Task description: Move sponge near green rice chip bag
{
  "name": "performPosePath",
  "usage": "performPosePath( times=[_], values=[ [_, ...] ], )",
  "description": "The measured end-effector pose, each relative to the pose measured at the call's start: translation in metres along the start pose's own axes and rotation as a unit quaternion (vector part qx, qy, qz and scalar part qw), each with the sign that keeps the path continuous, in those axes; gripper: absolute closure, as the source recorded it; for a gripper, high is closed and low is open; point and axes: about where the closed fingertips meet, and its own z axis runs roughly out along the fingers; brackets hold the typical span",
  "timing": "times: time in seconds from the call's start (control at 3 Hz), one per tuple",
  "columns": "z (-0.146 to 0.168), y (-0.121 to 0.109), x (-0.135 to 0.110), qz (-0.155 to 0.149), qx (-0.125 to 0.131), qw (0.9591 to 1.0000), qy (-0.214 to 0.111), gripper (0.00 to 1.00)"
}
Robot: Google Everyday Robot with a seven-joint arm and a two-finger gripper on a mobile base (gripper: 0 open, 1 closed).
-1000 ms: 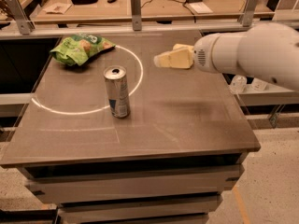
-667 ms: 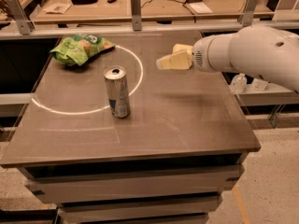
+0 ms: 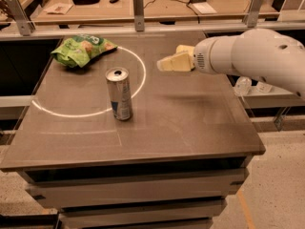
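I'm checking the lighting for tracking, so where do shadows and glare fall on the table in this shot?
Camera view: a soft shadow lies on the table under the end effector, which is open and empty above its far right; a bright white arc, glare or marking unclear, curves past the can; the green rice chip bag shades its near edge.

My cream-yellow gripper (image 3: 179, 57), over the far right edge of the dark brown desk (image 3: 190, 123), is open and grips nothing. The wrinkly foil bag (image 3: 78, 50) at the far left corner is bright green with tan spots. The metal can (image 3: 119, 94) is silver and blue.
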Motion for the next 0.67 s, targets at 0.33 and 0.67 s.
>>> performPosePath(
  times=[0.33, 0.67],
  values=[
    [0.018, -0.010, -0.007, -0.022, -0.007, 0.9989, -0.040, 0.00],
    [0.039, -0.035, -0.015, -0.038, 0.009, 0.9969, -0.068, 0.00]
  ],
)
